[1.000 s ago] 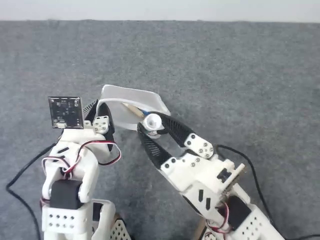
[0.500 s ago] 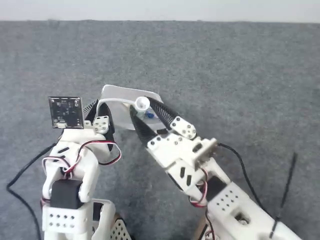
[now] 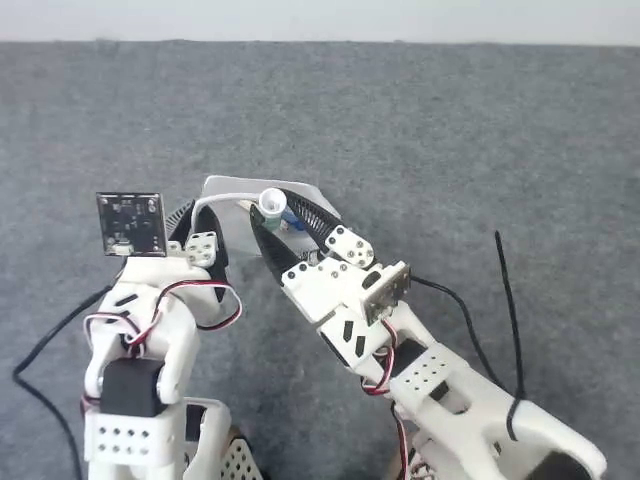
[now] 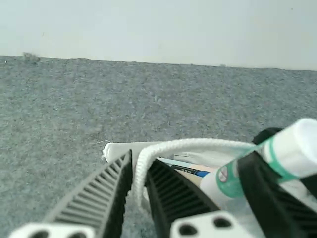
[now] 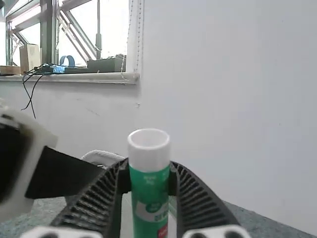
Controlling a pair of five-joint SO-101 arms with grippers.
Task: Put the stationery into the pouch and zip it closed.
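Right claw point(image 5: 148, 167) clamps cylindrical glue stick point(image 5: 148, 191); left claw point(image 4: 139, 164) pinches cord point(image 4: 190, 144) of translucent pouch point(image 3: 228, 194)

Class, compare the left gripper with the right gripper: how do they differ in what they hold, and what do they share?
The left gripper pinches a thin white cord at the mouth of the pouch. The right gripper clamps a green-and-white glue stick. The left gripper is closed almost fully, while the stick holds the right gripper wider. Both are shut on something at the pouch.

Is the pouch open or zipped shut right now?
Open: the left end effector pinches the pouch rim up, and pens show inside.
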